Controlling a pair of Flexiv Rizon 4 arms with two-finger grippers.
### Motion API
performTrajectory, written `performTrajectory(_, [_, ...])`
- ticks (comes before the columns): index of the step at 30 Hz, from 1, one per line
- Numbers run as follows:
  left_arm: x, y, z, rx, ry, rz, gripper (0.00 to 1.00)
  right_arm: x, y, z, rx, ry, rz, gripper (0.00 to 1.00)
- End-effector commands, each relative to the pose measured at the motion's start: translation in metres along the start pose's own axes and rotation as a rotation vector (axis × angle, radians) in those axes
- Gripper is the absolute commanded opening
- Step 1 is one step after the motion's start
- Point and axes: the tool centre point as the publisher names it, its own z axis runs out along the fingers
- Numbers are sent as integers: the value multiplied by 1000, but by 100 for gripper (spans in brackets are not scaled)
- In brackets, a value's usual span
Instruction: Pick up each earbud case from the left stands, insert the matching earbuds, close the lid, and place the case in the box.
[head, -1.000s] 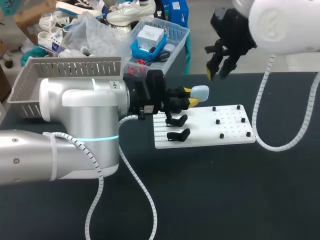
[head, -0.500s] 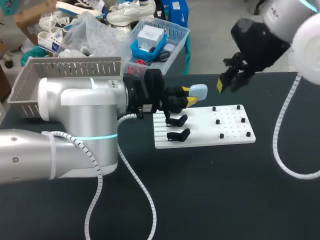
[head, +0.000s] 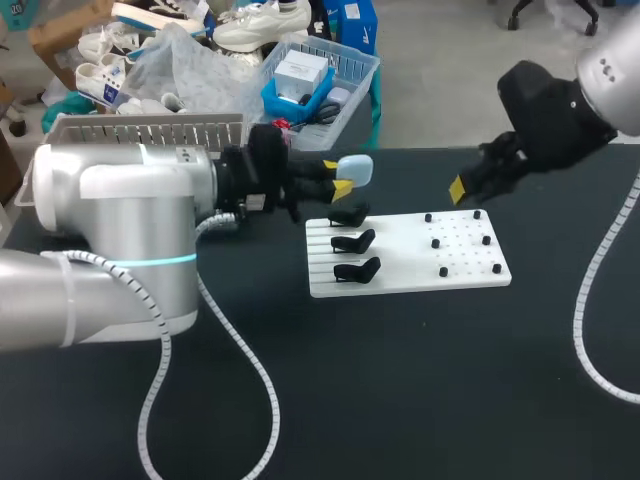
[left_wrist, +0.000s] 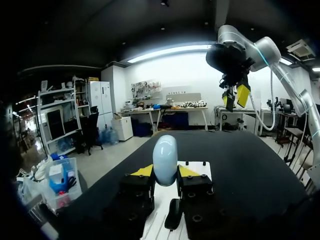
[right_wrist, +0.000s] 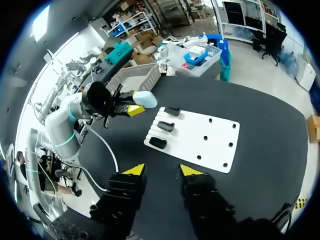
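Now the white board (head: 460, 265) with its black stands (head: 357, 241) lies mid-table. The left gripper (head: 340, 178) is clamped on the pale blue earbud case (head: 355, 169), held off the board's far-left corner. The right gripper (head: 465, 188) is spread, empty, over the far-right edge. Pinched narrowly, the case could be twisted loose. Since a second ago, the case was drawn left and the right gripper swung right.

Left arm (head: 120, 230) enters from left, stretched level above table. Left gripper (head: 340, 177) clamped on pale blue earbud case (head: 358, 168), both yellow tips against its sides. Right arm (head: 555, 110) raised at far right; right gripper (head: 463, 189) angled downward, fingers parted.
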Motion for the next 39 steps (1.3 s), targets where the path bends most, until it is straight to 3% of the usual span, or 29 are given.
performTrajectory(1, [2,11,-18,5,10,-4,0,6,0,-3,16,-64,4,39])
performTrajectory(11, [12,38,-49,-56,40,-41,0,10,-3,-7,-36,-92,-38,42])
performTrajectory(25, [32,79,-92,-191,80,-97,0,9,-9,-6,-27,-75,-14,41])
performTrajectory(32, [45,92,-113,-291,79,-141,0,7,-8,-8,-18,-81,-17,41])
performTrajectory(39, [57,102,-125,-323,115,-163,0,9,-12,-8,-10,-67,3,41])
